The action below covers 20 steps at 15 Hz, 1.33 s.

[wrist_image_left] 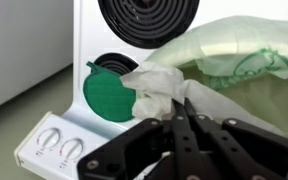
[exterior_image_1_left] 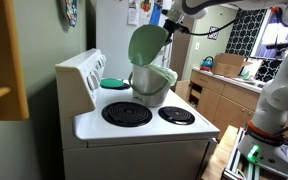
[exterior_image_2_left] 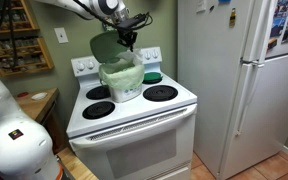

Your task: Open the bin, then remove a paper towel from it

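The bin (exterior_image_1_left: 150,88) (exterior_image_2_left: 122,82) stands in the middle of the stovetop, pale-bodied with a thin green liner (wrist_image_left: 246,58). Its round sage-green lid (exterior_image_1_left: 146,45) (exterior_image_2_left: 104,47) is tipped up and open. My gripper (exterior_image_1_left: 168,30) (exterior_image_2_left: 128,42) (wrist_image_left: 181,102) hangs just over the bin's mouth. In the wrist view its two fingers are pressed together, their tips pinching a crumpled white paper towel (wrist_image_left: 156,88) at the bin's rim. How much of the towel still lies inside the bin is hidden.
A flat teal disc (wrist_image_left: 106,96) (exterior_image_1_left: 114,83) (exterior_image_2_left: 152,76) lies on the burner beside the bin. Black front burners (exterior_image_1_left: 127,114) (exterior_image_2_left: 161,93) and the stove's control panel (wrist_image_left: 56,145) surround it. A white fridge (exterior_image_2_left: 246,80) stands beside the stove, and a counter (exterior_image_1_left: 224,80) carries a kettle.
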{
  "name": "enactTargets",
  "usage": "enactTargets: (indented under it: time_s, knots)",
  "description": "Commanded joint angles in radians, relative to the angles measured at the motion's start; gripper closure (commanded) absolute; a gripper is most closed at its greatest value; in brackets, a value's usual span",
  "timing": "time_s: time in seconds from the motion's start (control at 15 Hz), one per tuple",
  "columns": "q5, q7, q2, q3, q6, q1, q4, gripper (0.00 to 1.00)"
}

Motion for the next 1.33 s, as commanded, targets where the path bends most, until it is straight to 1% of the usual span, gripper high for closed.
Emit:
enactTargets:
  time_s: [0.0,0.13,0.2,0.27,0.33,0.4,0.53,0.73,0.8,0.87,1.0,1.13,1.27]
  knots:
    - [-0.206,0.135,-0.061,0.011,-0.011,-0.023,-0.076,0.98]
    - [-0.330,0.218,-0.072,0.013,-0.007,-0.036,-0.106,0.98]
    - [-0.390,0.261,-0.072,0.015,-0.025,-0.041,-0.112,0.98]
    - [-0.405,0.271,-0.066,0.009,-0.043,-0.036,-0.126,0.99]
    - [-0.407,0.268,-0.059,0.002,-0.046,-0.029,-0.141,0.98]
    - [-0.369,0.239,-0.039,-0.008,-0.031,-0.018,-0.090,0.98]
    - [-0.382,0.248,-0.038,-0.008,-0.034,-0.018,-0.114,0.98]
    - [-0.385,0.252,-0.039,-0.008,-0.034,-0.018,-0.119,0.99]
    - [-0.390,0.241,-0.024,-0.011,-0.051,-0.022,-0.120,0.99]
    - [-0.403,0.260,-0.006,-0.012,-0.051,-0.030,-0.127,0.99]
    - [-0.388,0.234,0.006,-0.026,-0.043,-0.031,-0.160,1.00]
    - [-0.328,0.177,0.017,-0.047,-0.010,-0.027,-0.200,1.00]
    - [-0.246,0.102,0.028,-0.065,-0.008,-0.026,-0.229,1.00]
